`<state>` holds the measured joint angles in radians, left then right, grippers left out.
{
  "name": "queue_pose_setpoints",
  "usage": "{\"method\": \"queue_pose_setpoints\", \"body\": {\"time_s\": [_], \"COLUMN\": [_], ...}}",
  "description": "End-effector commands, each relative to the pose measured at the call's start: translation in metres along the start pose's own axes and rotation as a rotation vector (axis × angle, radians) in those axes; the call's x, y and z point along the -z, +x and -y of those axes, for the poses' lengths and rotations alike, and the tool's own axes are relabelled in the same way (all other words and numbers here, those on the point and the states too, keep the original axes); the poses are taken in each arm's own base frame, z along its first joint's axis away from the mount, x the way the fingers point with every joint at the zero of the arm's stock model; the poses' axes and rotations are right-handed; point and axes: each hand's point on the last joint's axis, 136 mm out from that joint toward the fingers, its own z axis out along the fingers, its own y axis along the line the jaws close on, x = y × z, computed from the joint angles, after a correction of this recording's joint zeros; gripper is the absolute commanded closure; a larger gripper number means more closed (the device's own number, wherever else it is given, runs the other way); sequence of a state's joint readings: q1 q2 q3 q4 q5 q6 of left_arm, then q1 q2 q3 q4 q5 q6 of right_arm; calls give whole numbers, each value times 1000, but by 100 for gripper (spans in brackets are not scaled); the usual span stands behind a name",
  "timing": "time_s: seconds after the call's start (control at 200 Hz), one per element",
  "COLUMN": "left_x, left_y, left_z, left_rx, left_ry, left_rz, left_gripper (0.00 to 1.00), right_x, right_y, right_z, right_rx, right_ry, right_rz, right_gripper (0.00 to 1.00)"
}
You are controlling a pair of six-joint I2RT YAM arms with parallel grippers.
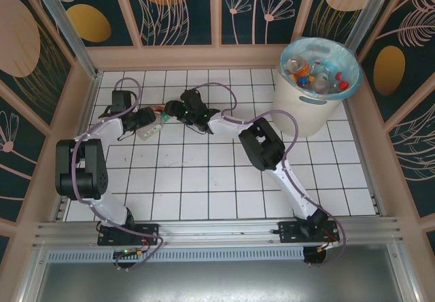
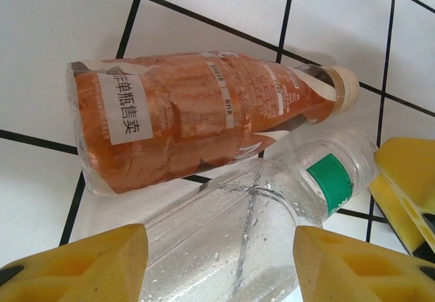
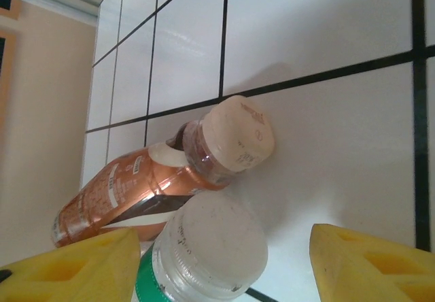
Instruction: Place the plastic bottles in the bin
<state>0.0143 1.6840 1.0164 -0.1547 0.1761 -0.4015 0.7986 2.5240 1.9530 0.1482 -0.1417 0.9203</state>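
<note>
Two bottles lie on the tiled table (image 1: 204, 179), left of centre, side by side and touching: an orange bottle (image 2: 190, 118) with a cream cap, and a clear bottle (image 2: 231, 220) with a green band at the neck and a white cap (image 3: 211, 247). The bin (image 1: 306, 111) stands at the far right corner, well apart from both, with a heap of bottles (image 1: 316, 74) already inside.

Left gripper (image 2: 221, 251): yellow pads (image 2: 75, 264) against both flanks of the clear bottle's body, clenched on it by the look. The bottle is not lifted; it rests on the tiles against the orange one.

Right gripper (image 3: 224, 244): released, jaws wide, straddling the capped end of the same clear bottle. One pad is near the cap, the other well clear.

Handling, judged:
- Clear bottle: empty bar droplets inside, so very light. Thin wall will dent under a hard squeeze. Smooth and likely slippery.
- Mid-body hold looks fair; the neck under the cap is stiffer and gives better purchase.
- Orange bottle: wrinkled sleeve, looks soft and light. Best taken across the body.
- Risk: lifting the clear one may set the orange one rolling
</note>
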Motion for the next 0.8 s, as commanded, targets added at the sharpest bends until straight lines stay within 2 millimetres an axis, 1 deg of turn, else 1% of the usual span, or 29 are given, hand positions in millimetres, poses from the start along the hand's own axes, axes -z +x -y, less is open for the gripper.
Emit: {"method": "queue_pose_setpoints", "body": {"time_s": [0.0,0.055,0.065,0.08,0.235,0.39,0.51,0.671,0.796], "left_x": [-10,-9,-11,-11,-11,-11,-11,-11,-9], "left_y": [24,23,31,34,43,44,43,43,42], "left_z": [-5,-5,-8,-10,-13,-14,-13,-12,-13], "left_rx": [51,54,57,58,67,69,64,59,52], "left_ry": [11,14,6,3,-1,-1,3,6,1], "left_rz": [-69,-66,-83,-89,-101,-100,-100,-99,-95], "left_gripper": [41,41,41,41,41,41,41,41,41], "right_x": [-6,-6,-6,-6,-8,-12,-16,-23,-31], "right_y": [10,12,12,12,15,17,16,16,17], "right_z": [-3,-6,-6,-7,-11,-10,-3,1,9], "right_rx": [-42,-42,-44,-47,-78,-102,-115,-150,-167], "right_ry": [-83,-112,-117,-124,-201,-240,-229,-234,-164], "right_rz": [-42,-50,-51,-53,-75,-90,-89,-105,-127], "right_gripper": [33,33,33,34,34,34,35,37,35]}}
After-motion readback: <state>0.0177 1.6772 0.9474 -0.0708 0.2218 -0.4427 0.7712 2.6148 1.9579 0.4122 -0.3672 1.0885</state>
